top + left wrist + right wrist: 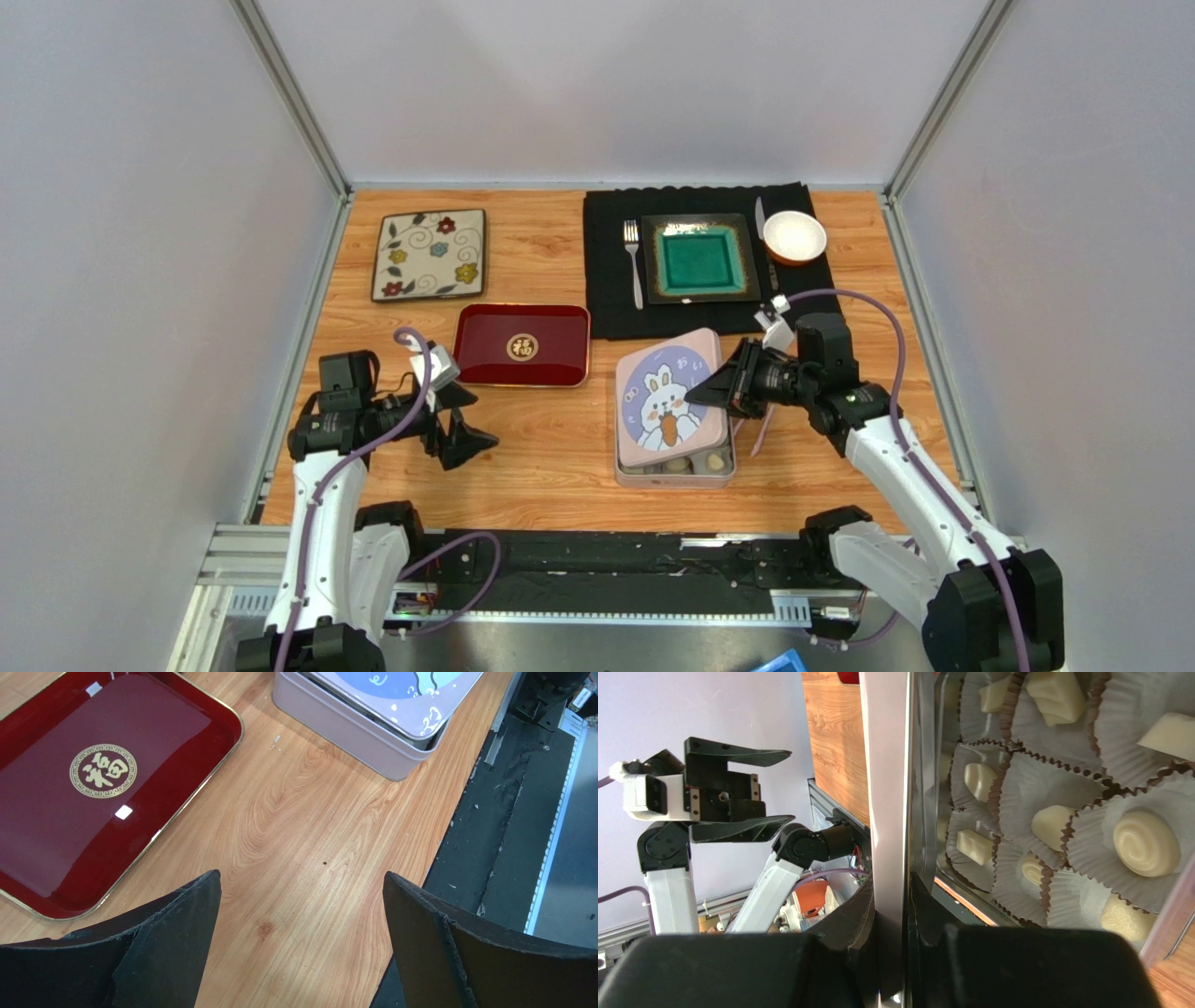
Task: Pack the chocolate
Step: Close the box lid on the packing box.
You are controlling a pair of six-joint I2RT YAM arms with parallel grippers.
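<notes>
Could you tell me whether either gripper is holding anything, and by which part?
The right gripper pinches the bunny lid by its edge, over the tin; the left gripper is open and empty.

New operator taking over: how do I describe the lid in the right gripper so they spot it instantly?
On the table, at the black placemat's near edge and right of the red tray, sits a pink tin. Its lid, pinched by the right gripper, alone shows a cartoon rabbit.

The chocolate (1146,842) lies in the tin (344,731) (lid (671,396) partly over it), right of the tray (484,350).
</notes>
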